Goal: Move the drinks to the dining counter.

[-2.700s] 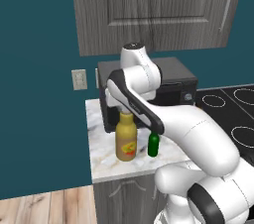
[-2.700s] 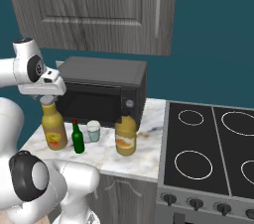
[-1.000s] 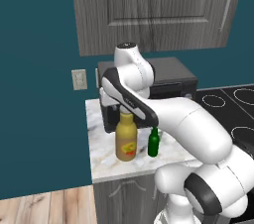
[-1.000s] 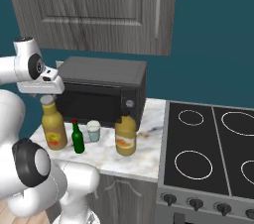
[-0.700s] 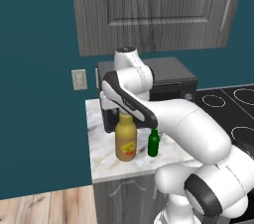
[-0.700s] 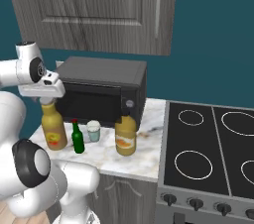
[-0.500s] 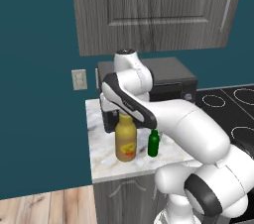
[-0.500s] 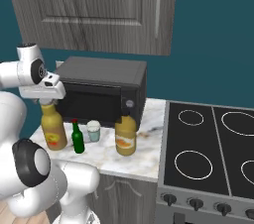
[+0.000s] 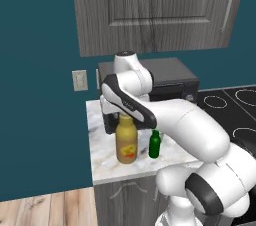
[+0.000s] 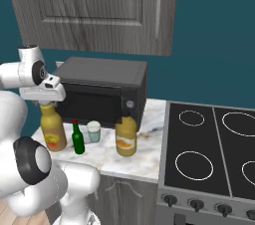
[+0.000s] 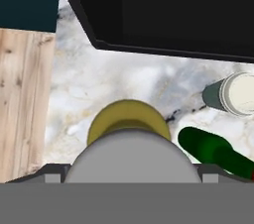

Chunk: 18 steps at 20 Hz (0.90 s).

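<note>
Bottles crowded the small marble worktop: the tall amber bottle stood at its front left corner, the green bottle and white cup beside it, the black microwave behind. The gripper, lower than a second earlier, straddled the grey cap; finger spread could not be made out.

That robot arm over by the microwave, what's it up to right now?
The white arm has brought its gripper down over the top of the tall amber bottle, which stands on the small marble worktop in front of the black microwave. The small green bottle, white cup and squat amber jug stand beside it. Nothing is lifted yet.
</note>
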Motion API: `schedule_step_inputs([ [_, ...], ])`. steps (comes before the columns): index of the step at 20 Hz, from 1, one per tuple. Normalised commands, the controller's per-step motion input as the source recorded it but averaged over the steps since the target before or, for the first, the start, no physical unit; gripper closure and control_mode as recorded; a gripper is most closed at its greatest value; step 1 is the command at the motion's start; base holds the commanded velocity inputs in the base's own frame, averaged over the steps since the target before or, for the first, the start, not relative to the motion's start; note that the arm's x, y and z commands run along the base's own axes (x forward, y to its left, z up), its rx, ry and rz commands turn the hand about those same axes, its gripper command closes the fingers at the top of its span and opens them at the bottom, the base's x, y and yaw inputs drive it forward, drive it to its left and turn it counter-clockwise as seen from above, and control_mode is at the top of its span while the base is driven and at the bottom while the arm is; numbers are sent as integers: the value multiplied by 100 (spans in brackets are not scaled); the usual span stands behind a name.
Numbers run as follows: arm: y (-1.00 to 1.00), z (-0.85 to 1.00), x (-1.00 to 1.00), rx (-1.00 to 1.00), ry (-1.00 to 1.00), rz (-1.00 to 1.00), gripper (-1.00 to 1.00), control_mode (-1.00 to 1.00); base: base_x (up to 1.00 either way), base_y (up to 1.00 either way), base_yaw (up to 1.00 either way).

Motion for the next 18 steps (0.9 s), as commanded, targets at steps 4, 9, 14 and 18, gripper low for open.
schedule_step_inputs([
  [4,0,16,-59,-3,-3,0,100,-100,0,0,0],
  [9,0,68,-45,-2,-4,0,100,-100,0,0,0],
  [14,-10,89,-37,3,5,0,100,-100,0,0,0],
  [18,-22,64,-42,8,6,0,100,-100,0,0,0],
])
